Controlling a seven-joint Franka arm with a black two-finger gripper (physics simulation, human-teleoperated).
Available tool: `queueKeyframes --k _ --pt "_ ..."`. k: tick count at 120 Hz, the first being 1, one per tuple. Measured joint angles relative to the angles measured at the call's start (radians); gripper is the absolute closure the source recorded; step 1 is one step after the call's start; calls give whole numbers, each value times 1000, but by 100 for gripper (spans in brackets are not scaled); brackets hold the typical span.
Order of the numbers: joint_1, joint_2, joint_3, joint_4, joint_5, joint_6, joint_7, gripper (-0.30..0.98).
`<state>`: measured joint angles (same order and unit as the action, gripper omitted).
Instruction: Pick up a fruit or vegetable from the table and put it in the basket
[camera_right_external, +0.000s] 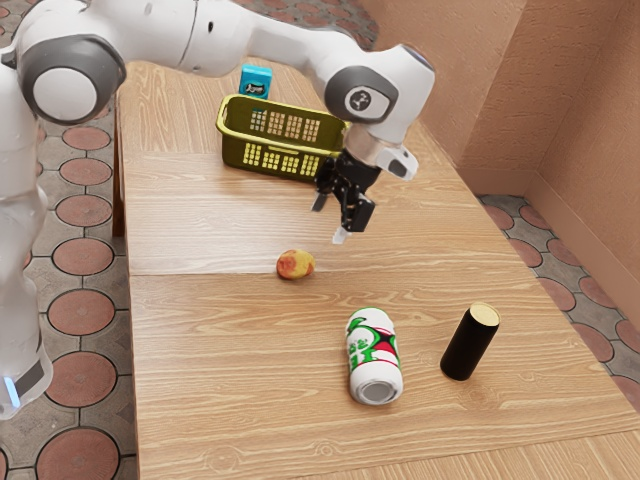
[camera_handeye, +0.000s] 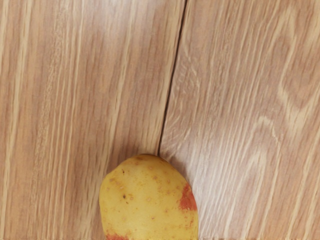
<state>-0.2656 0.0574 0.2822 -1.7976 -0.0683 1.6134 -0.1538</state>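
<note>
Five objects on the wooden table (camera_right_external: 200, 400), plus the arm. Going left to right in the exterior view: white arm (camera_right_external: 175, 35) comes in from the exterior view's left, reaching over the table. Small blue box (camera_right_external: 256, 80) at the far end, just beyond the basket. Yellow-green basket (camera_right_external: 233, 149), upright, slotted walls, partly hidden by the hand area. Fruit (camera_right_external: 295, 265), yellow with red-orange patches, lies on the bare tabletop, outside the basket, between basket and can. Wrist view: fruit close under the hand, table seam (camera_handeye: 172, 80) running up to it. Gripper (camera_right_external: 329, 220) hangs above the table, near the fruit and toward the exterior view's right of it; fingers apart. White can (camera_right_external: 374, 345) with green and red print lies on its side, end toward the camera. Black cylinder (camera_right_external: 468, 346), pale top, stands upright beside the can, not touching. Brownish wall (camera_right_external: 590, 130) at the exterior view's far right.
</note>
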Motion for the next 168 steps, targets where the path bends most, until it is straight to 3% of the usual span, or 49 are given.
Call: queueKeyframes --k 27,50,64,168 --pt "-48 -156 4 -263 -21 182 -36 0" --pt "1 -146 18 -276 56 274 -54 0" --pt "-22 -141 16 -277 80 332 -62 0" --pt "-33 -158 20 -384 49 413 -84 0"
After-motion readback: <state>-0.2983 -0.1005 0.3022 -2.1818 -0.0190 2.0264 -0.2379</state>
